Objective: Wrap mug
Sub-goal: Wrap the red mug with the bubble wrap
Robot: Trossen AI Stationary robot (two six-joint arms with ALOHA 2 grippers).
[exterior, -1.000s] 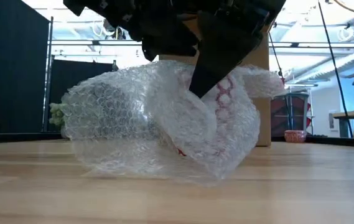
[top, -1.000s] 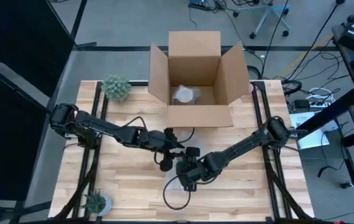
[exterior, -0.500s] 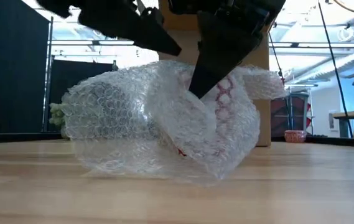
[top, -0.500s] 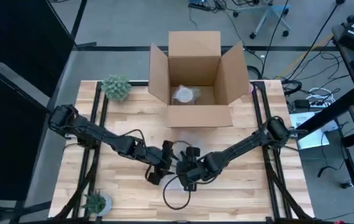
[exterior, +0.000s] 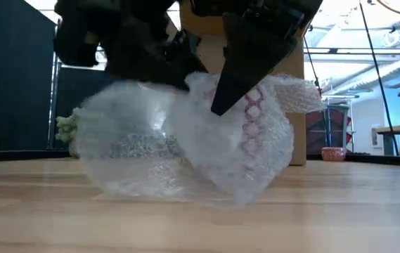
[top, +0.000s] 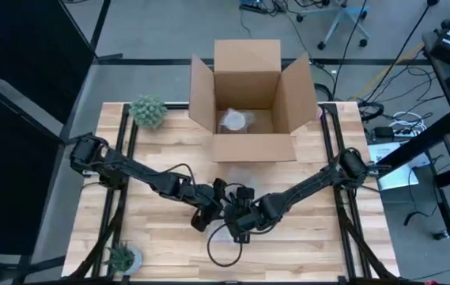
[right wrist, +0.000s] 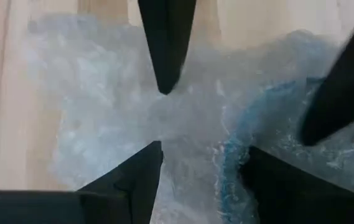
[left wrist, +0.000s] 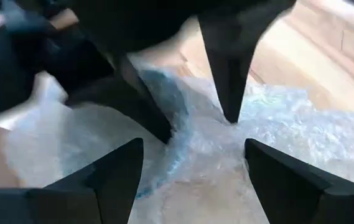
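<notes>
Mug (exterior: 252,112) mostly hidden inside bubble wrap (exterior: 185,151); only a red pattern shows through the plastic in low view, shape unclear. Left part of the wrap is motion-blurred there. Left gripper (top: 209,212) and right gripper (top: 236,220) overlap over the bundle in high view, fingertips too small to separate. In low view both arms are cut off by the top edge. Wrist views: wrap fills the frame, mug not distinguishable; a blue streak (right wrist: 232,146) shows, source unclear. Pale object (top: 236,120) inside cardboard box (top: 288,99) too small to identify.
</notes>
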